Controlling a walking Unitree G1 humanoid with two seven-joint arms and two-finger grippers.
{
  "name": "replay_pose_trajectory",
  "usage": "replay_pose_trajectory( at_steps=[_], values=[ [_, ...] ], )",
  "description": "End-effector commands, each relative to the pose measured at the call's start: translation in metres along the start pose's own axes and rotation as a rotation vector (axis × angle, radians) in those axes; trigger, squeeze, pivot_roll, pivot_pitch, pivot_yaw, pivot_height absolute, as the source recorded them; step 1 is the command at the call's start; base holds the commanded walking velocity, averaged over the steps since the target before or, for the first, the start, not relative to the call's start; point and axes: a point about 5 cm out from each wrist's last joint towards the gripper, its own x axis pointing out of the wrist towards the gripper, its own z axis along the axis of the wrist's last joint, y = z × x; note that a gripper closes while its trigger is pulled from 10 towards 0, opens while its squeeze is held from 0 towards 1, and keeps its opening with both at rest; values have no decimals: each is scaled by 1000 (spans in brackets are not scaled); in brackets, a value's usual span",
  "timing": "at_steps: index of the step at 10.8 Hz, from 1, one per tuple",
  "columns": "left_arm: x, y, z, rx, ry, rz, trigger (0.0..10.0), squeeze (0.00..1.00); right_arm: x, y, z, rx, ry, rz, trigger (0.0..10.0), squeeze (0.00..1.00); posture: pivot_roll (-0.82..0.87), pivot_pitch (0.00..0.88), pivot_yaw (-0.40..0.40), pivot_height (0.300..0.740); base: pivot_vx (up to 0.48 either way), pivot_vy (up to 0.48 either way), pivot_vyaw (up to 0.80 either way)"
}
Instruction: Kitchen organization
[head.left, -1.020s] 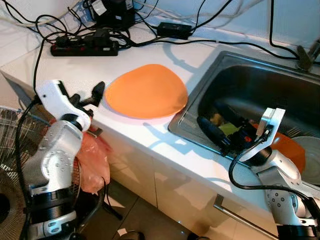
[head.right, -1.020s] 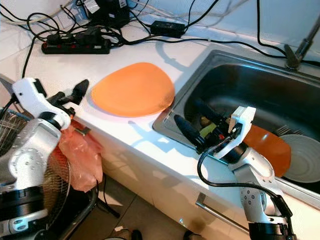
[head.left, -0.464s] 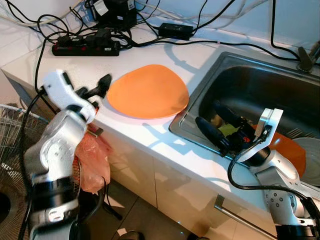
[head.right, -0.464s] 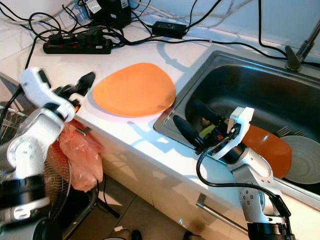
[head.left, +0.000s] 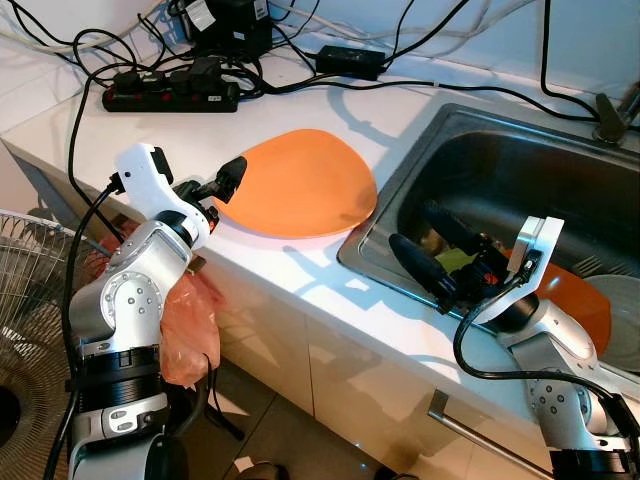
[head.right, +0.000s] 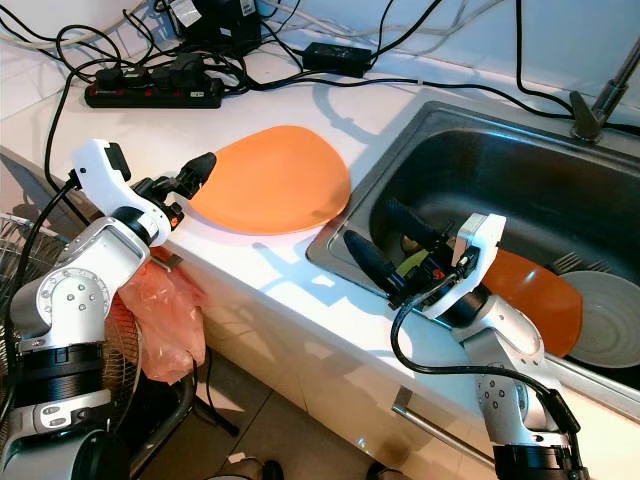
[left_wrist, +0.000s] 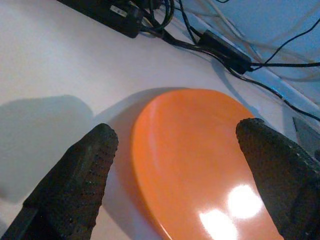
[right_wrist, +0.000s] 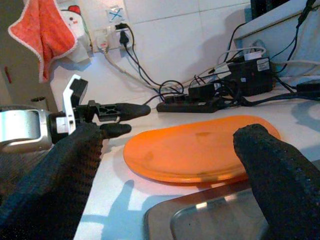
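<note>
Flat round orange plastic plate (head.left: 296, 183) lies on the white surface (head.left: 330, 270) just beside the left rim of the stainless steel sink (head.left: 500, 170). Left claw (head.left: 224, 182) sits at the plate's near-left edge w/ black fingers (left_wrist: 75, 185) spread, one either side of the rim; can't tell if touching. Right claw (head.left: 432, 246) hangs over the sink's front-left corner, fingers spread wide, pinching nothing. In the sink: a second orange dish (head.left: 580, 300) behind the right arm, a pale grey plate (head.right: 610, 318) beside it at the right, and some yellow-green bits (head.left: 455, 258) between the right claw's fingers, too small to ID. Behind the plate, towards the wall: black power strip (head.left: 170, 93) w/ tangled black cables (head.left: 290, 75), plus a black adapter brick (head.left: 350, 60). Below the surface's edge at left, a thin pink plastic bag (head.left: 185, 325) hangs against the cabinet, and a wire fan grille (head.left: 25, 330) stands by the left arm
</note>
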Motion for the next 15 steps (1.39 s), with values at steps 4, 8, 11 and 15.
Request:
replay_pose_trajectory(
  at_steps=[4,8,11,15],
  values=[
    [1,9,-7,-11,36,55,10000,0,-3,2,-12,54,25,-18,10000,0,81,139,80,740,0,0,0],
    [7,3,-20,-34,78,46,10000,0,-3,1,-11,50,25,-20,10000,0,70,139,78,740,0,0,0],
    [14,-5,-25,-52,93,33,10000,0,-3,1,-10,46,26,-21,10000,0,59,139,79,740,0,0,0],
    [20,-9,-31,-78,107,27,10000,0,-4,2,-9,41,23,-22,10000,0,35,128,84,740,0,0,0]
  ],
)
